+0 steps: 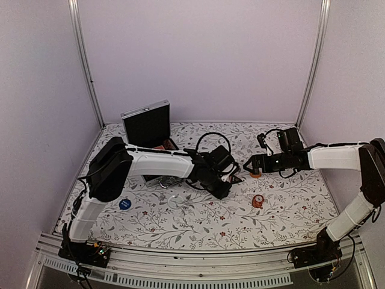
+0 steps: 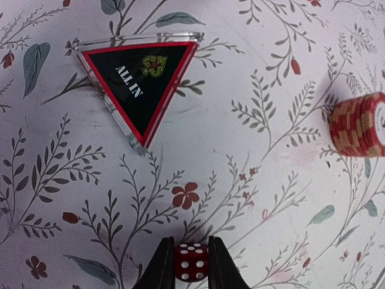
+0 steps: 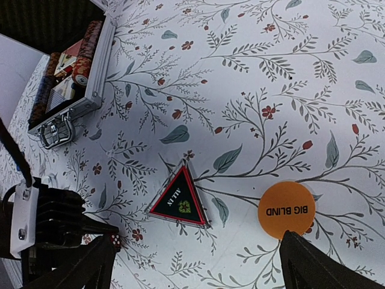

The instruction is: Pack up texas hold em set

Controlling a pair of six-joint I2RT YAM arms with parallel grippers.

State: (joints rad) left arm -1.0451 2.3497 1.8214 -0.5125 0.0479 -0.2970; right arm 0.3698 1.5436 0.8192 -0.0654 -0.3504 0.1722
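A small red die (image 2: 191,262) with white pips sits between the two black fingers of my left gripper (image 2: 191,265), which is shut on it just over the flowered tablecloth; the same die (image 3: 114,241) shows in the right wrist view. The black triangular "ALL IN" token (image 2: 141,81) lies flat a little beyond it. My right gripper (image 3: 201,271) hangs open over that triangular token (image 3: 178,198), and the orange "BIG BLIND" token (image 3: 286,209) lies by its right finger. The silver briefcase (image 1: 147,123) stands open at the back left, and chip rows (image 3: 90,45) and card decks show inside it.
A short stack of reddish chips (image 1: 257,201) stands upright right of centre, also seen as the chip stack (image 2: 360,124) in the left wrist view. A blue round token (image 1: 125,204) lies near the left arm's base. Both grippers (image 1: 231,179) (image 1: 249,167) are close together mid-table.
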